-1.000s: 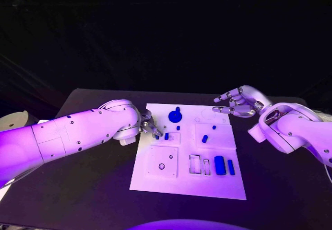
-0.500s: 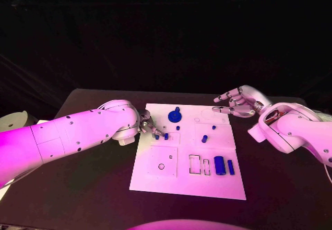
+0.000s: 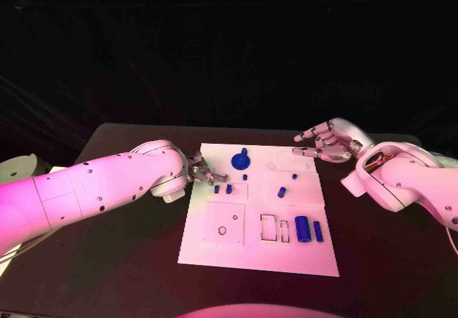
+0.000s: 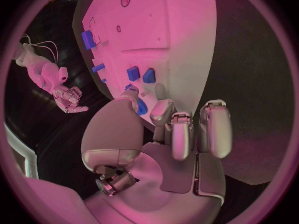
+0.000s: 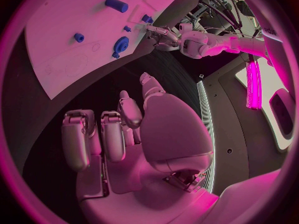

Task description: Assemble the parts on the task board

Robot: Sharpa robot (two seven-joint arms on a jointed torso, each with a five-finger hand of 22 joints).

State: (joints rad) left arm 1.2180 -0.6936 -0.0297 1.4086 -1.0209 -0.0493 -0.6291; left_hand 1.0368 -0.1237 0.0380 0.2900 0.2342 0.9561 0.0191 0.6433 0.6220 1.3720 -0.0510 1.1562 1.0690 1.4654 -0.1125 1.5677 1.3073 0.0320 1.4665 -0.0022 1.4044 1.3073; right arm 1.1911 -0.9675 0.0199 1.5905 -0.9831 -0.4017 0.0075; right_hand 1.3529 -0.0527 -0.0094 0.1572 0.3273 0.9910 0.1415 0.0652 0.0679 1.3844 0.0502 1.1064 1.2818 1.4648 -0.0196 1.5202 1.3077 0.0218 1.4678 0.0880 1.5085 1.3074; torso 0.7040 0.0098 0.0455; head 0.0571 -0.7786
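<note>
Hiding behind the left hand (image 3: 201, 172) fingers (image 4: 181, 134), blocking any contact with the parts (image 3: 222, 189) just beside them.

I have the black table (image 3: 114, 265) spread across the lower half of the head view, dark and matte, its far edge running just above the frame's middle. Lying flat on it at the centre of the frame is the white task board (image 3: 215, 248), a rectangle with its long side running away from the camera and slightly skewed toward the lower right. At the far left edge of the frame I see a pale rounded object (image 3: 17, 169); I cannot tell what it is.
</note>
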